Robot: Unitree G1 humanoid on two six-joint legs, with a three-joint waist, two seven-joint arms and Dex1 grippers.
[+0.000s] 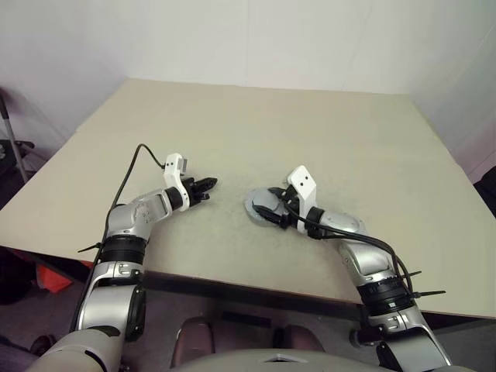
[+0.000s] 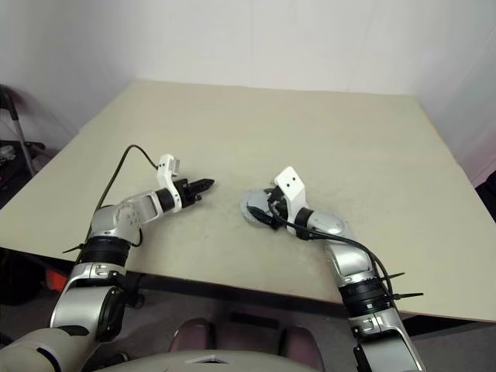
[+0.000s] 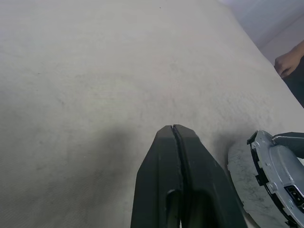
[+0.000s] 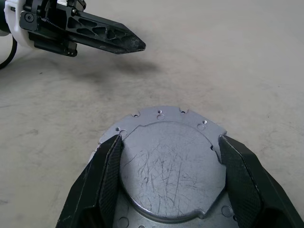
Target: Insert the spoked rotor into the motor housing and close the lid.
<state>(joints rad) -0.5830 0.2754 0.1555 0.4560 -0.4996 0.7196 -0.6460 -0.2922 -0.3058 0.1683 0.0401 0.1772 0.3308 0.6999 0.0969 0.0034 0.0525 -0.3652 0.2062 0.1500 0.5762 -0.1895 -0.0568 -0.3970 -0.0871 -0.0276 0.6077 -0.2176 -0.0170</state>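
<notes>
The lid (image 4: 167, 166), a dull grey scratched round cap with a notched, holed edge, sits on the motor housing in front of me. My right gripper (image 4: 169, 139) straddles its raised centre, one finger pressed against each side of it. My left gripper (image 1: 211, 184) hovers just above the bare table to the lid's left, its fingers (image 3: 174, 142) pressed together with nothing between them. It points toward the lid. The spoked rotor is hidden. The motor housing shows under the lid.
The beige table (image 1: 310, 132) stretches wide beyond both grippers, with its front edge (image 1: 232, 275) close below my arms. A person's hand (image 3: 287, 62) shows past the table's far right side. Dark items stand on the floor at the left (image 1: 15, 151).
</notes>
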